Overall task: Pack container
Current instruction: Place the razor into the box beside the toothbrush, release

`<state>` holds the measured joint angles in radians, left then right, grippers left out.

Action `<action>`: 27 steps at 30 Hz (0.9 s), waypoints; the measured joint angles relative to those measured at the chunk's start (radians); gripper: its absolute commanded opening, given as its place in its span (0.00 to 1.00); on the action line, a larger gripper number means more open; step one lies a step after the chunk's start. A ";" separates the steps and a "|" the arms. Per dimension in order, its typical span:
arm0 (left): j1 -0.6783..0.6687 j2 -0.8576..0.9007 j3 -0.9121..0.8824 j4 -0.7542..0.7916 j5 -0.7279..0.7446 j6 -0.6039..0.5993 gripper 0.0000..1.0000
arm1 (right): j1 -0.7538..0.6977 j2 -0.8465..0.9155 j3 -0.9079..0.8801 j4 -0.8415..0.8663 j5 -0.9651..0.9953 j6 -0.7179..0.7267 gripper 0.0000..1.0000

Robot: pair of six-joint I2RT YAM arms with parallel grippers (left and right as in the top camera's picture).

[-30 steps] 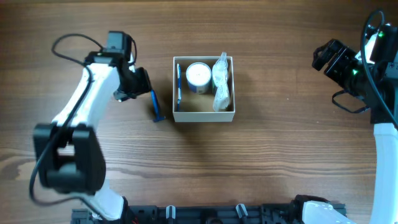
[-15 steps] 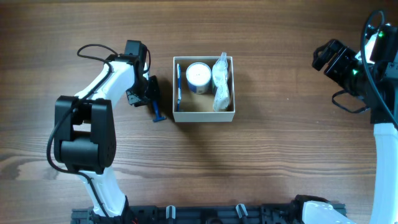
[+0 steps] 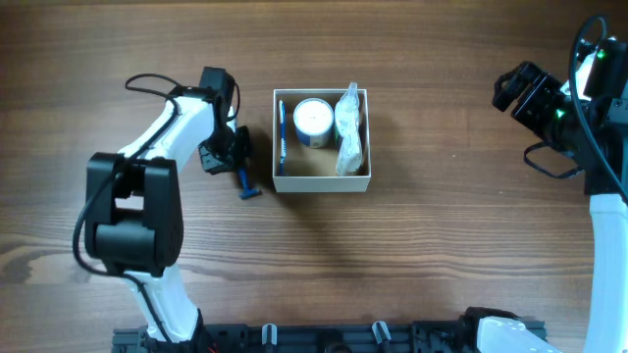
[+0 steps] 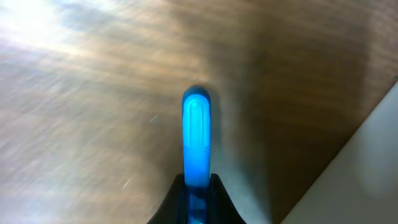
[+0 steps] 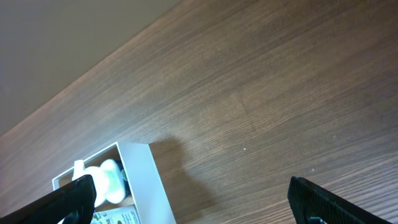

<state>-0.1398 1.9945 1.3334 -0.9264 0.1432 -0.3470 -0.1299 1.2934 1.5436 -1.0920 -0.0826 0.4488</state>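
The left claw [image 4: 198, 198] is closed on the blue razor handle [image 4: 196, 134], just beside the container's left wall. The handle looks light, rigid and smooth, and it is likely to pivot if pinched near one end. The container [image 3: 324, 185] sits mid-surface. Its thin walls suggest it is light and easily shoved, so keep clear of the rim. The toothbrush [image 3: 282, 132], jar [image 3: 313, 120] and clear packet [image 3: 349, 132] leave the front floor free. The wooden surface [image 3: 442, 255] shows bare on every side. The right claw [image 5: 196, 199] hangs far off, spread wide and empty.
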 measured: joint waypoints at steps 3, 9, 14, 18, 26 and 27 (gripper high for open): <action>0.010 -0.061 0.021 -0.081 -0.014 0.000 0.04 | 0.000 0.000 0.000 0.000 0.000 0.000 1.00; -0.034 -0.278 0.129 -0.098 -0.026 0.000 0.07 | 0.000 0.000 0.000 0.000 0.000 0.000 1.00; -0.177 -0.394 0.159 0.018 -0.039 0.028 0.08 | 0.000 0.000 0.000 0.000 0.000 0.000 1.00; -0.266 -0.353 0.159 0.070 -0.115 0.055 0.08 | 0.000 0.000 0.000 0.000 0.000 0.000 1.00; -0.297 -0.175 0.159 0.094 -0.182 0.099 0.17 | 0.000 0.001 0.000 0.000 0.000 0.000 1.00; -0.297 -0.161 0.159 0.102 -0.183 0.100 0.32 | 0.000 0.002 0.000 0.000 0.000 0.000 1.00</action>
<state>-0.4366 1.8339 1.4921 -0.8246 -0.0395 -0.2470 -0.1299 1.2949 1.5436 -1.0920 -0.0826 0.4488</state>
